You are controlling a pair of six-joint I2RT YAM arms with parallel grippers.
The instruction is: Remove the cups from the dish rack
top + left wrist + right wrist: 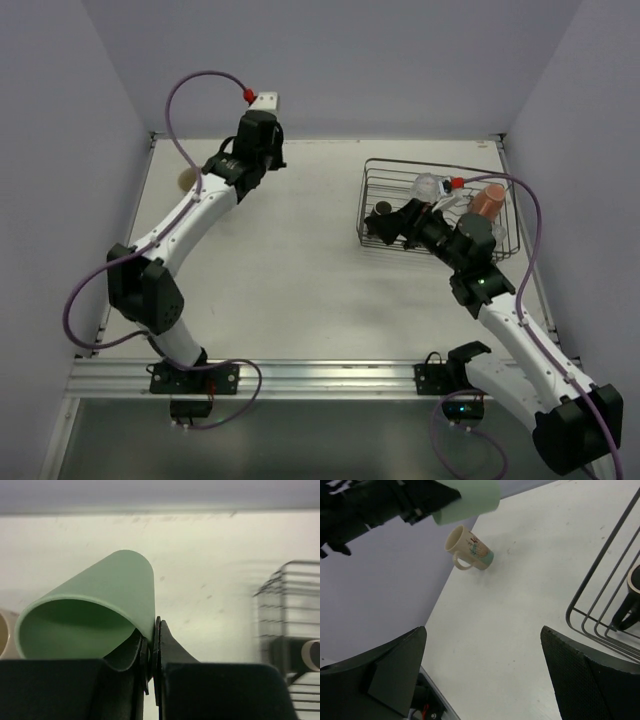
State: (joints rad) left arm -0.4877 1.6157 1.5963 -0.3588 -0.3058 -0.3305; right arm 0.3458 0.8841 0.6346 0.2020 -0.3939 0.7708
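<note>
Both arms share one build: white tubular links on the left arm point(190, 215) and the right arm point(520, 335), joined by chunky black joint housings. A purple cable point(180, 110) runs along each, tipped with a red fitting point(247, 96). A green light point(483, 281) glows on the right arm. The right gripper point(485, 680) has broad black fingers point(580, 675), finely dimpled; those of the left gripper point(153, 635) are matt black

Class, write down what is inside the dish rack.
A salmon-pink cup and a pale see-through item sit inside the dish rack. The right arm covers the rack's middle, so anything beneath it is hidden.
</note>
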